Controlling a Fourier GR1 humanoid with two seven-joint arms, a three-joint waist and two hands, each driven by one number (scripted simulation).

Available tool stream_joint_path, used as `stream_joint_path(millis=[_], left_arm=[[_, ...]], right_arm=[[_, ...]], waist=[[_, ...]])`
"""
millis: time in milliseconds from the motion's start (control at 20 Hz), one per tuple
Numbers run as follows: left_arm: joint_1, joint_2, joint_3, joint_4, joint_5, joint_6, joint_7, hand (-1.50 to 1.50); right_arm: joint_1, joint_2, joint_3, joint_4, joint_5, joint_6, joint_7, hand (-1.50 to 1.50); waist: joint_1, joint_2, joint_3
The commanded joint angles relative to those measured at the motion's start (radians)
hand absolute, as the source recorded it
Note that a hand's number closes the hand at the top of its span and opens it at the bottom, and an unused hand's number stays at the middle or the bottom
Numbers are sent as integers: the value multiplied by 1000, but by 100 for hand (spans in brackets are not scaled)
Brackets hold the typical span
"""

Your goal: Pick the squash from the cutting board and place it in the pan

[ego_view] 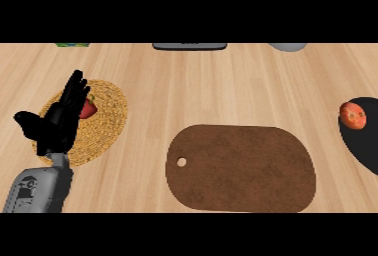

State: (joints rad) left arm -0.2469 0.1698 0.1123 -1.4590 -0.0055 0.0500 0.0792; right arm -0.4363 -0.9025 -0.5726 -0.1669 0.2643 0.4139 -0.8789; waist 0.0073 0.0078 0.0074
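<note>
Brown wooden cutting board (244, 169) lies bare; I see an orange-red squash (353, 115) inside the black pan (362, 145), far right of my spread left hand (55, 122).

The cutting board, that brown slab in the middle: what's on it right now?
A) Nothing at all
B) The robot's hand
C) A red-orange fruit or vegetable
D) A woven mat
A: the cutting board shows only its bare brown surface and a small hole near its left edge. The reddish-orange item lies in the black pan at the right edge, and the left hand hangs over the woven mat at the left.
</note>
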Motion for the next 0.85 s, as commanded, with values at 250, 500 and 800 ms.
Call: stream_joint_path(millis=[250,500,800], left_arm=[[47,18,25,-19,10,-5,-11,0],[56,17,31,-6,6,2,-16,0],[41,3,19,-22,1,15,-2,0]], right_arm=[[193,-115,-21,-53,-68,377,-213,-150],[263,-126,-24,-104,-114,409,-210,-150],[345,-118,-4,-175,-145,365,-209,-150]], waist=[[-46,-16,-1],[-52,-17,-1],[-39,-14,-3]])
